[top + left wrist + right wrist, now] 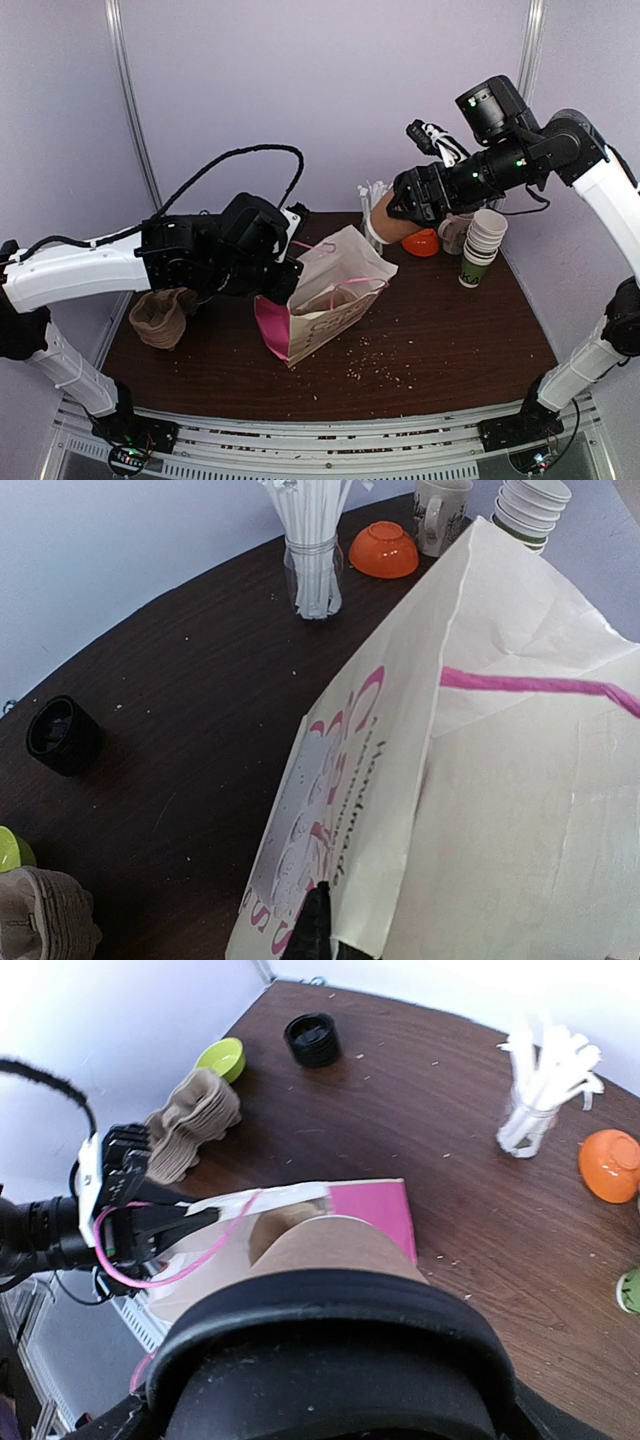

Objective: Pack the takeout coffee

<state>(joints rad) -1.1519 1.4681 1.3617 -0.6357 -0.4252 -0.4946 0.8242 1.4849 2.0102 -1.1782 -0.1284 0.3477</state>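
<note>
Clearest print is on the paper bag (385, 780): grey script reading approx. "Handmade…", w/ big pink letters cut off at the edge, rest too small/blurred to read.

Right wrist cam doesn't give much: the takeout coffee (330, 1350) is so close that its black lid is just a blur cut off by the bottom edge, and it hides the fingers of the right claw (398, 218) almost completely. Left wrist view only catches a dark sliver of the left claw (318, 928) at the bottom edge, and the paper bag (500, 780) runs off the right and bottom. From above, the straws (372, 192) are half hidden behind the cup.
</note>
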